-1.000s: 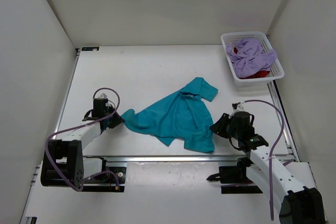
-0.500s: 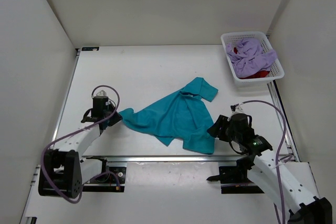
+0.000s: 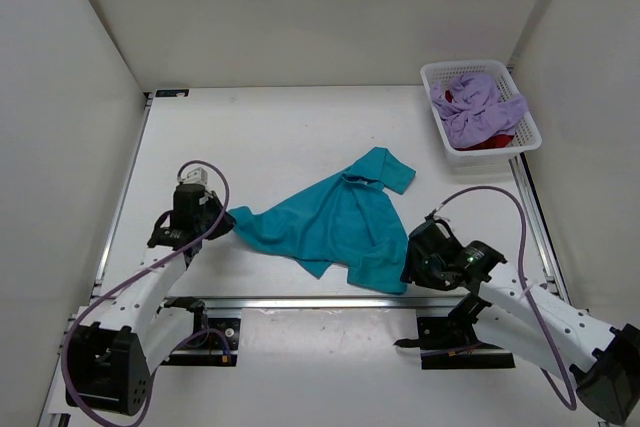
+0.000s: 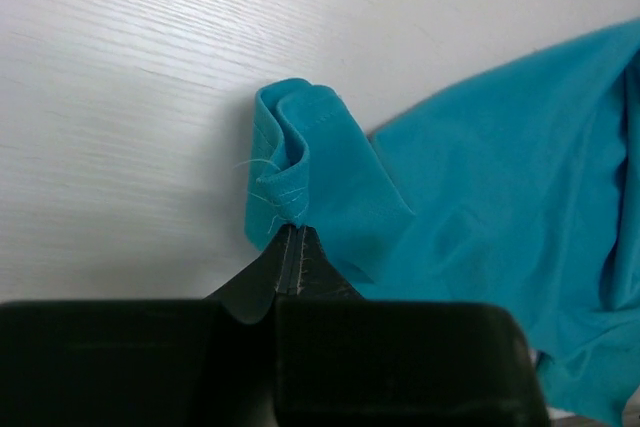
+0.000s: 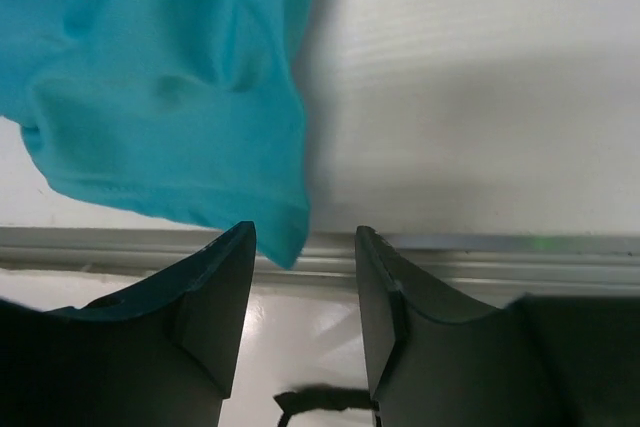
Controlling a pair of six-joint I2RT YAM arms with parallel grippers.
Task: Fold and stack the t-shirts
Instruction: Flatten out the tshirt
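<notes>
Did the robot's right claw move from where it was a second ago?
Yes. The right gripper has slid down toward the metal rail along the near edge, ending beside the teal shirt's bottom corner.

L arm [image 3: 150, 282] ran from its base at lower left of top view, slanting up-right to a wrist at left-centre. L gripper [image 3: 222, 222] pointed right, jaws pressed tight w/ no gap, pinching a bunched corner of the teal t-shirt [image 3: 335, 222]. R arm [image 3: 540, 312] lay low, stretched from lower-right corner up-left to a wrist right of centre. R gripper [image 3: 410, 257] pointed left, jaws apart. In R wrist view both fingers [image 5: 220, 307] stood at bottom centre w/ a clear gap btwn them, the cloth's corner just at the tips, not clamped.
</notes>
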